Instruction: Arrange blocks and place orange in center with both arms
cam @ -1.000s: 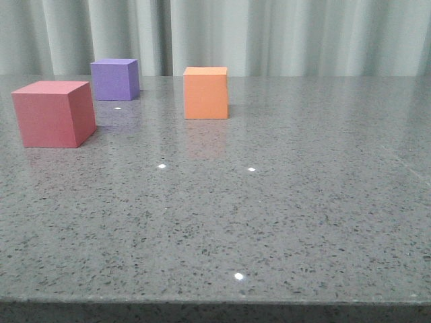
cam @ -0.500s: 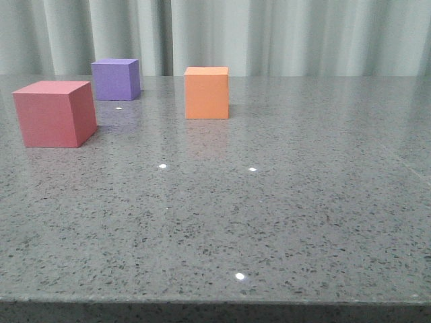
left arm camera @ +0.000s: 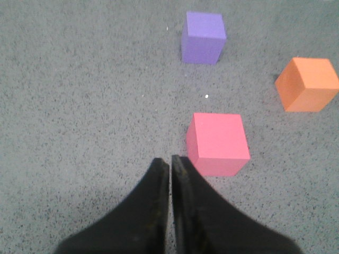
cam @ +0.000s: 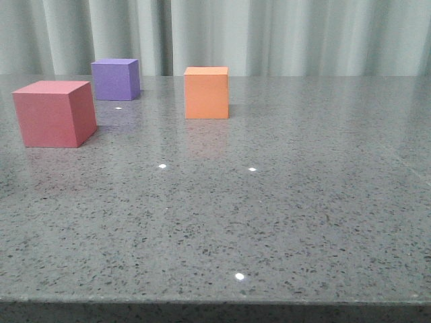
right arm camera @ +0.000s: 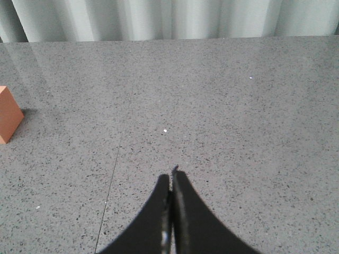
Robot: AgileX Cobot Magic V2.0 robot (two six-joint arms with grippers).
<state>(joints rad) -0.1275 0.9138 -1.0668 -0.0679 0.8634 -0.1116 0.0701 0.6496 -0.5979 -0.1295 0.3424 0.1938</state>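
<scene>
We have both grippers closed with fingers together, holding nothing: left gripper (left arm camera: 170, 161) hangs above the grey table (cam: 283, 222) just short of the pink-red cube (cam: 55, 113), right gripper (right arm camera: 172, 177) over bare tabletop. In the front view the pink-red cube sits nearest, at left. Orange cube (cam: 206, 93) is farther back, near centre. Purple cube (cam: 116, 79) is farthest, back left, by the curtain (cam: 303, 37). All three are apart.

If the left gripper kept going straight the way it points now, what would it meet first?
Probably nothing: the shut left gripper points just past the pink cube, which sits slightly to one side. The purple cube lies farther off, also off-line. Depth is unclear.
</scene>
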